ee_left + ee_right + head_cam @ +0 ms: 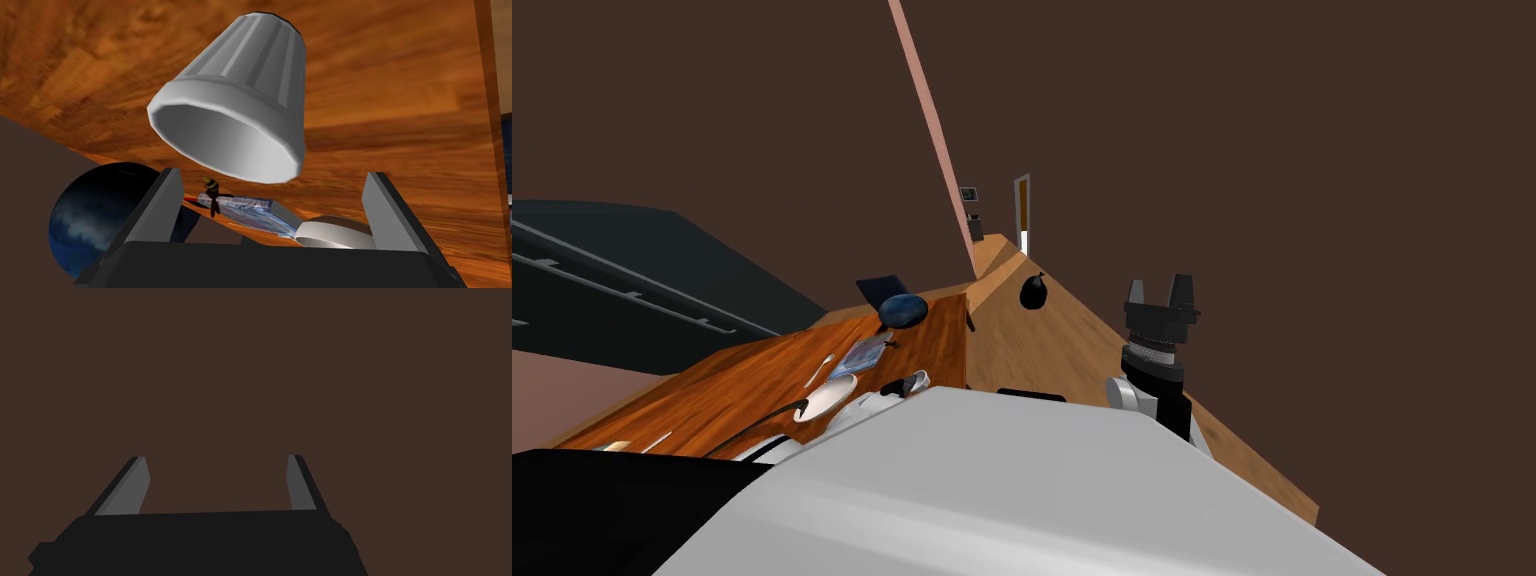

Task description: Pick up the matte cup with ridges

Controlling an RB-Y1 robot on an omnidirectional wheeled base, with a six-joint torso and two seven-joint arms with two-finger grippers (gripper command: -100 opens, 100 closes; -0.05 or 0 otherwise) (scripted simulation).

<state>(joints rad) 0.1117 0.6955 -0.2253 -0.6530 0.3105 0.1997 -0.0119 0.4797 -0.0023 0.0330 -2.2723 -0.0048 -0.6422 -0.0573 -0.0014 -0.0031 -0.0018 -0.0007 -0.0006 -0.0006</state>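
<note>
Left wrist view shows the left gripper (272, 174) with its fingers apart and holding nothing. The pale grey ridged cup (240, 85) stands on the wooden table (400, 100) just beyond the tips, with its mouth toward the hand. The cup is wider at the rim than at the base, so I judge that a grip on the sloping wall may slip, and closing too early could tip it. A white bowl (330, 232), half hidden behind one finger, a book (245, 207) and a dark blue ball (95, 215) lie near; a careless move may knock them. A small yellow-black thing (212, 192) by the book is hard to identify. Far away, the right gripper (217, 458) is raised, fingers apart.
</note>
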